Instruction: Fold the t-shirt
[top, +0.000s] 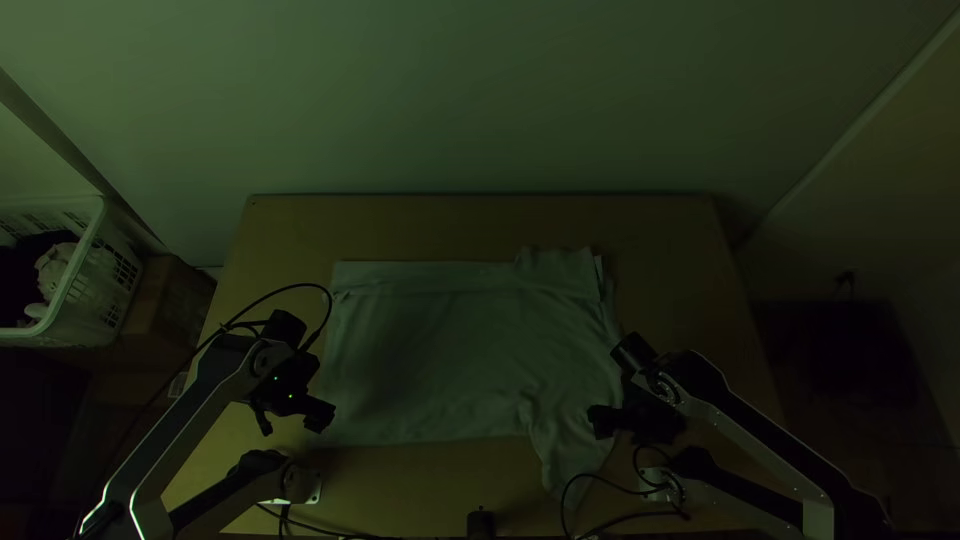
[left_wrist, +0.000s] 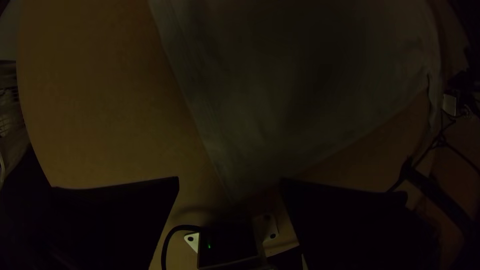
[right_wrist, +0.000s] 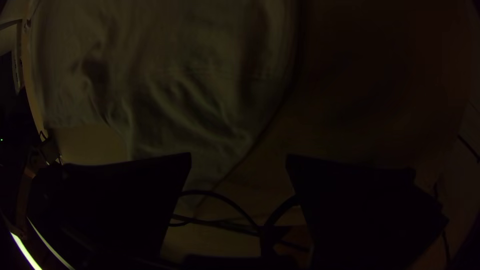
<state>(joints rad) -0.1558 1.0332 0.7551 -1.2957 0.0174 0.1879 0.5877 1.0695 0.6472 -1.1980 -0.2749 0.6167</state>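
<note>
Light wooden tabletop (top: 660, 235) under both claws, dim green light; pale wall (top: 480, 110) past its far edge, well beyond either claw. Off the table, out to the left claw's outer side, a white plastic basket (top: 72, 325) with cloth inside, brown box (top: 165, 300) beside it. Black cable (top: 625, 522) curls on the near side of the right claw, crossing by the tip of the shirt's near sleeve; another cable (top: 328, 300) loops on the far side of the left claw. Small dark object (top: 480, 524) at the near edge, between the claws and nearer than both. T-shirt (top: 450, 350) lies spread between the two claws, straight bottom hem toward the left one, a folded-looking band along the far edge. Sleeves at the right claw's end: one rumpled, farther out than that claw, the other pointing nearward, creased. Left claw (top: 292, 420) hangs just beside the shirt's near hem corner, fingers wide apart, nothing between them. Right claw (top: 625, 430) by the shirt's edge near the near sleeve, also wide and holding nothing. Both arms reach up and inward from their bases, claws tipped down toward the tabletop.
</note>
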